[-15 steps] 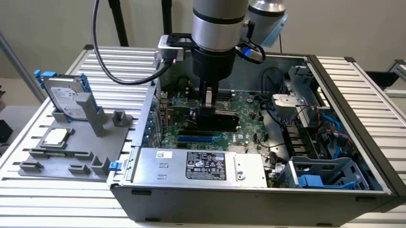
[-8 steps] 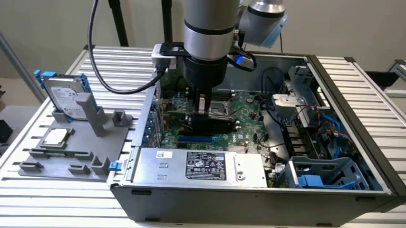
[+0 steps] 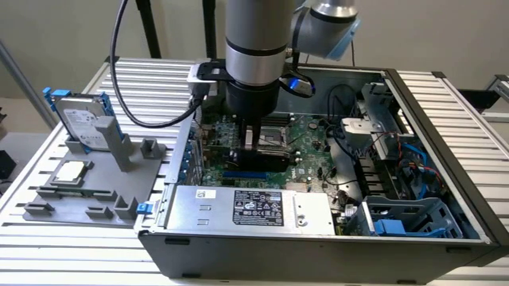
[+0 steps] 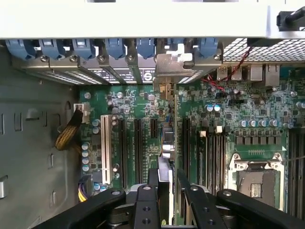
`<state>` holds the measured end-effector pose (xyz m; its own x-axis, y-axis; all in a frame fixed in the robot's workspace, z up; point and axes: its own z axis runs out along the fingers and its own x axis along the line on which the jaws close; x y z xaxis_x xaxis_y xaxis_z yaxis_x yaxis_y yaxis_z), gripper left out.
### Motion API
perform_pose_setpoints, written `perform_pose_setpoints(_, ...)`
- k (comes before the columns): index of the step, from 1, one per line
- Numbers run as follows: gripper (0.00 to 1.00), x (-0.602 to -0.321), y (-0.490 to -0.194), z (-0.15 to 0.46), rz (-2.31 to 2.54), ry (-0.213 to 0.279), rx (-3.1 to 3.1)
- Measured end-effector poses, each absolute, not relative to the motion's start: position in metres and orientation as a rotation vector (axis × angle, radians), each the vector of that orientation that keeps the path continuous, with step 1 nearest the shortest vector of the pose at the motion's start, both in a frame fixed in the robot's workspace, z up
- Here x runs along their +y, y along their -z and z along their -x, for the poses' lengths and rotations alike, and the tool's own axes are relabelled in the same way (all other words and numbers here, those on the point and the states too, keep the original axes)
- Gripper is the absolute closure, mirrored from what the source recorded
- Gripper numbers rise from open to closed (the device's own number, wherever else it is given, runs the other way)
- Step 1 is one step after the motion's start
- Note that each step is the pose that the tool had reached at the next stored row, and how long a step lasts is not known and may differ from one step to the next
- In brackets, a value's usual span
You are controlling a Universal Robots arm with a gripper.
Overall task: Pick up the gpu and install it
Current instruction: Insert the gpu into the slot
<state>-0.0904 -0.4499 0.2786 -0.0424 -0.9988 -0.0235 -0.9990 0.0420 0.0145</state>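
Note:
My gripper [image 3: 256, 148] reaches down into the open computer case [image 3: 445, 173], over the green motherboard [image 3: 306, 134]. It is shut on the gpu [image 3: 256, 161], whose black cooler shows below the wrist. In the wrist view the gpu [image 4: 166, 148] stands on edge between my black fingers [image 4: 145, 202], running away from my gripper [image 4: 167, 202] along the expansion slots [image 4: 137, 143]. Its silver end bracket [image 4: 175, 64] sits against the row of rear slot covers. I cannot tell whether its lower edge is seated in a slot.
A silver hard drive with blue rails [image 3: 83, 122] and a small square processor chip [image 3: 70, 171] rest on the grey fixture [image 3: 87, 193] at the exterior view's left. The power supply [image 3: 247, 207] is at the case's front left. The CPU socket [image 4: 255, 179], blue latches [image 4: 71, 47] and yellow cables [image 4: 66, 136] flank the card.

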Motion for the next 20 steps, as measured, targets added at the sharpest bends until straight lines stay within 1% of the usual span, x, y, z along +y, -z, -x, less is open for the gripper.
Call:
perform_pose_setpoints(5,1.0,-0.4495,-0.2721,0.093,2.167,-0.04,2.262)
perform_pose_setpoints(20,1.0,-0.4487,-0.2702,0.0964,2.164,-0.048,2.259)
